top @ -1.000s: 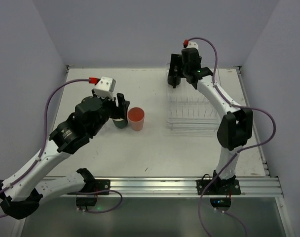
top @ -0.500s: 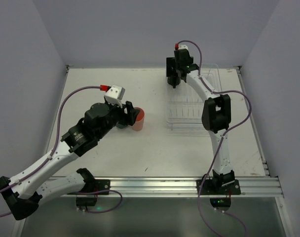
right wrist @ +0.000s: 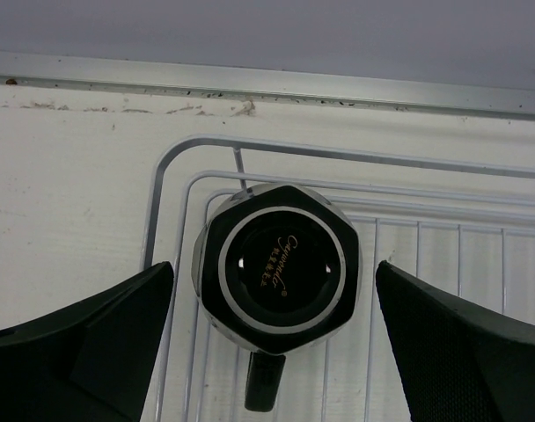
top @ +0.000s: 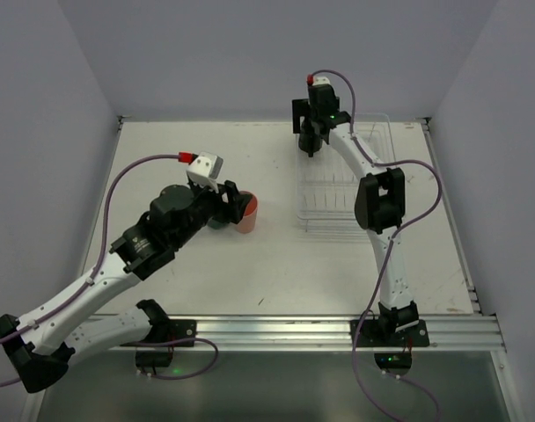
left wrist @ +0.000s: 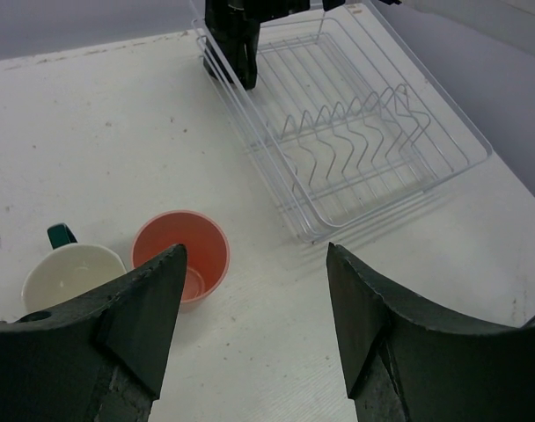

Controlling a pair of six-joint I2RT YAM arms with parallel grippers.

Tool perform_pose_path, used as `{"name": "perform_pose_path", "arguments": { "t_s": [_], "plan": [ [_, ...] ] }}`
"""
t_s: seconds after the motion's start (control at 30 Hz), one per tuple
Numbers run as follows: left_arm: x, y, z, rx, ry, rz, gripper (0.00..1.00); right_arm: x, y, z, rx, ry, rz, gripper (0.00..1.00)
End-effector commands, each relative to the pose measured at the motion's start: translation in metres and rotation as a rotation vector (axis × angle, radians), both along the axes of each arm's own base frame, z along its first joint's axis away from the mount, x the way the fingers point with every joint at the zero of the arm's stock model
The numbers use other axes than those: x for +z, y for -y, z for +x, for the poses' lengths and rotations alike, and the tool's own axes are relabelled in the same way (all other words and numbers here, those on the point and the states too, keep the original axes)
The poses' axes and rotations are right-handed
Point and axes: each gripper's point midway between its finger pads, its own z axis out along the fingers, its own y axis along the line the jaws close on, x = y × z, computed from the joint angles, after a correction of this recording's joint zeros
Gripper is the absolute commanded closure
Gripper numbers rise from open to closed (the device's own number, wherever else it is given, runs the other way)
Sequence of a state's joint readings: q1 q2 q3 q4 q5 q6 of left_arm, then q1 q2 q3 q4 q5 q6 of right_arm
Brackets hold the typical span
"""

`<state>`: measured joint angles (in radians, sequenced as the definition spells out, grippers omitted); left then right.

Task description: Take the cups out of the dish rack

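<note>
A: What do we have at the left claw (left wrist: 254, 257)?
B: Jaws apart, nothing between them. We see it hanging high over the worktop (left wrist: 100, 114), well above and to one side of the salmon-pink tumbler (left wrist: 181, 253).
A: And the tumbler itself?
B: Upright, mouth up, standing on the worktop outside the rack. The dark teal cup (left wrist: 72, 274) is just beside it, on its left in the left wrist view. It's also upright, pale inside, with its handle on the far side. We can't tell whether the two touch.
A: How about the right claw (right wrist: 273, 274)?
B: Spread wide, one finger either side of the black cup (right wrist: 273, 255). There's a gap on both sides, so we read it as no contact and nothing gripped.
A: Where's that cup?
B: In the dish rack (left wrist: 399, 195), at the far left corner. It's upside down — base up, gold script on the base, handle toward the bottom of the right wrist view.
A: And where's the rack?
B: On the right half of the worktop, long side running front to back — well apart from the two cups standing left of it.
</note>
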<state>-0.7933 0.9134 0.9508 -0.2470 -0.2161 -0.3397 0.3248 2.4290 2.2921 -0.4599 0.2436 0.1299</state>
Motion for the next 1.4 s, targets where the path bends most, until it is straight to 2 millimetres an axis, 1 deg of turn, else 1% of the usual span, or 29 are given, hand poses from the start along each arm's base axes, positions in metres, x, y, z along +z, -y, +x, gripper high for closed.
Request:
{"name": "perform_pose_path", "arguments": {
  "t_s": [0.0,0.03,0.2,0.3,0.33,0.37,0.4,0.43,0.47,0.53,0.73,0.77,0.8,0.87,0.9,0.93,0.97,1.03,1.07,1.1,1.13,1.17,1.2,1.23,1.27,1.3,1.33,1.37],
  "plan": [
    [0.018,-0.002,0.002,0.013,0.062,-0.050,0.31,0.013,-0.002,0.008,0.018,0.028,0.009,0.01],
    [0.020,-0.003,0.001,0.013,0.066,-0.055,0.31,0.013,-0.003,0.008,0.015,0.025,0.012,0.01],
    [0.018,-0.003,0.001,0.012,0.067,-0.051,0.30,-0.008,-0.003,0.009,0.009,-0.018,0.008,0.01],
    [0.018,-0.004,0.001,0.013,0.070,-0.048,0.30,-0.006,-0.003,0.011,0.005,-0.012,0.010,0.02],
    [0.019,-0.004,0.001,0.014,0.075,-0.050,0.30,-0.006,-0.002,0.011,-0.003,-0.009,0.008,0.03],
    [0.018,-0.004,0.001,0.016,0.073,-0.048,0.30,-0.010,-0.001,0.011,-0.006,-0.014,0.006,0.04],
    [0.020,-0.005,0.001,0.017,0.077,-0.049,0.30,-0.010,-0.002,0.011,-0.001,-0.012,0.006,0.08],
    [0.018,-0.005,0.001,0.017,0.075,-0.047,0.30,-0.012,-0.003,0.011,0.009,-0.017,0.008,0.09],
    [0.018,-0.005,0.001,0.017,0.075,-0.047,0.30,-0.006,-0.004,0.014,0.010,-0.005,0.011,0.10],
    [0.017,-0.005,0.001,0.017,0.075,-0.043,0.29,-0.013,-0.004,0.014,0.011,-0.018,0.005,0.11],
    [0.015,-0.006,0.002,0.022,0.078,-0.036,0.28,-0.013,-0.010,0.013,0.042,-0.023,0.013,0.18],
    [0.015,-0.006,0.002,0.020,0.078,-0.037,0.28,-0.016,-0.010,0.013,0.042,-0.027,0.011,0.21],
    [0.014,-0.006,0.002,0.020,0.078,-0.034,0.28,-0.016,-0.010,0.013,0.043,-0.029,0.012,0.38],
    [0.014,-0.005,0.003,0.020,0.078,-0.033,0.28,-0.016,-0.010,0.013,0.042,-0.030,0.010,0.58],
    [0.014,-0.005,0.003,0.018,0.077,-0.032,0.28,-0.016,-0.010,0.013,0.039,-0.028,0.009,0.75],
    [0.013,-0.004,0.003,0.016,0.076,-0.029,0.28,-0.016,-0.010,0.012,0.036,-0.029,0.008,0.82],
    [0.012,-0.004,0.003,0.016,0.074,-0.027,0.28,-0.014,-0.009,0.012,0.031,-0.022,0.006,1.00],
    [0.012,-0.004,0.003,0.018,0.072,-0.023,0.27,-0.011,-0.005,0.012,0.005,-0.012,0.001,1.00],
    [0.011,-0.004,0.004,0.016,0.070,-0.021,0.27,-0.015,-0.003,0.010,-0.005,-0.019,-0.001,1.00],
    [0.010,-0.003,0.004,0.016,0.066,-0.019,0.27,-0.003,-0.001,0.011,-0.021,0.006,0.009,1.00],
    [0.011,-0.002,0.004,0.015,0.067,-0.020,0.27,0.002,0.004,0.011,-0.050,0.021,0.004,1.00],
    [0.012,-0.002,0.004,0.015,0.066,-0.021,0.27,-0.006,0.007,0.006,-0.066,0.005,-0.003,1.00],
    [0.012,-0.002,0.005,0.015,0.063,-0.021,0.27,0.017,0.010,0.007,-0.093,0.055,0.020,1.00],
    [0.013,-0.001,0.005,0.016,0.062,-0.023,0.27,0.024,0.013,0.006,-0.106,0.073,0.025,1.00],
    [0.013,0.000,0.005,0.015,0.058,-0.024,0.27,0.024,0.018,0.003,-0.127,0.074,0.017,1.00],
    [0.012,0.001,0.006,0.014,0.050,-0.025,0.27,0.036,0.020,0.002,-0.143,0.099,0.026,1.00],
    [0.011,0.002,0.006,0.011,0.042,-0.026,0.27,0.057,0.022,0.000,-0.153,0.132,0.034,1.00],
    [0.014,0.003,0.006,0.009,0.041,-0.032,0.27,0.068,0.026,-0.001,-0.174,0.154,0.029,1.00]
  ]
}}
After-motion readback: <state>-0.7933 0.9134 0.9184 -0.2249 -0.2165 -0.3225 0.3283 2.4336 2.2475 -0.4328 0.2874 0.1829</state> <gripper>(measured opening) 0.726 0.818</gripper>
